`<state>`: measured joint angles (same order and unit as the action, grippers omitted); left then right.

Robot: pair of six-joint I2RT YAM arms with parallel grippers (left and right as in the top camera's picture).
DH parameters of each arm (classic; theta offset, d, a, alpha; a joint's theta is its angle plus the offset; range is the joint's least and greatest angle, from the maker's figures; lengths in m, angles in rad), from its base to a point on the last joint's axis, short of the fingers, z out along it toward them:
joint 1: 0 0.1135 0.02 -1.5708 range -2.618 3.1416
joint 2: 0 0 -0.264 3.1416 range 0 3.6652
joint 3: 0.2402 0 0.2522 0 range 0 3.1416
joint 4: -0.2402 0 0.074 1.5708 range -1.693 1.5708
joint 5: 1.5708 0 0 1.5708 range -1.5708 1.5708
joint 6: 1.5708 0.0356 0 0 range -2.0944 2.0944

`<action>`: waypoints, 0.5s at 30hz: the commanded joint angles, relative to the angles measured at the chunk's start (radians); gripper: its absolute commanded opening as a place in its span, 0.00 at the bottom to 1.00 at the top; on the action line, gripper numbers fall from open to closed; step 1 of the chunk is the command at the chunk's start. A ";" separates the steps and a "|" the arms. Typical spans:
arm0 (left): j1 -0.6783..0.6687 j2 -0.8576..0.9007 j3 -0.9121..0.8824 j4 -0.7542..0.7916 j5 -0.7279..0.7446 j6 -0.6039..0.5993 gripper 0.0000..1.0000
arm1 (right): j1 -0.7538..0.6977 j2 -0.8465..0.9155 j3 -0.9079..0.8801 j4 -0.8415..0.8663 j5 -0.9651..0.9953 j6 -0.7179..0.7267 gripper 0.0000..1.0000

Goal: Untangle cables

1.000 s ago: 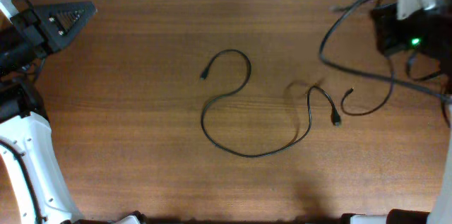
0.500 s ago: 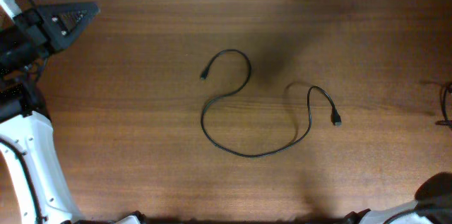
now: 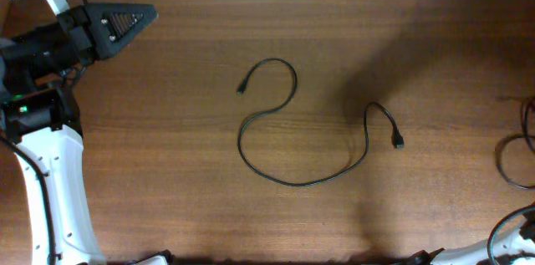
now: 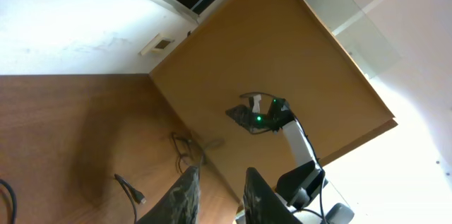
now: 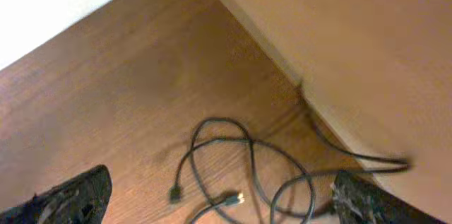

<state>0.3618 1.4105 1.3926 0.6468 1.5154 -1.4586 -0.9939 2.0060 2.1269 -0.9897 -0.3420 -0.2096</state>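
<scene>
One long black cable point(image 3: 301, 185) lies in a loose S on the middle of the wooden table, a plug at each end; one plug end point(image 4: 138, 196) shows in the left wrist view. A second black cable point(image 3: 512, 165) lies in loops at the right edge, and I see it as a small heap point(image 4: 185, 148) from the left wrist. Its loops point(image 5: 233, 167) and a metal-tipped plug point(image 5: 239, 198) lie under my right gripper point(image 5: 219, 203), whose fingers stand wide apart, empty. My left gripper point(image 3: 125, 21) hovers at the far left corner, its fingers point(image 4: 187, 199) slightly apart and holding nothing.
The right arm's base point(image 3: 512, 236) and its own thick wiring sit at the bottom right corner. The left arm's white body point(image 3: 50, 190) runs down the left edge. A tan wall panel point(image 5: 367, 54) borders the table on the right.
The right arm has left the upper right of the overhead view, and its gripper has opened, letting the second cable go at the right edge. The left gripper shifted right.
</scene>
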 commanded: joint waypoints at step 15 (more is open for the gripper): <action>-0.017 -0.126 0.009 0.212 0.057 0.016 0.09 | 0.312 -0.084 0.005 -0.458 -0.672 -0.393 0.98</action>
<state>0.3511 1.3544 1.3914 0.8463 1.5631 -1.4551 -0.7361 2.0056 2.1269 -1.4319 -1.0077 -0.4934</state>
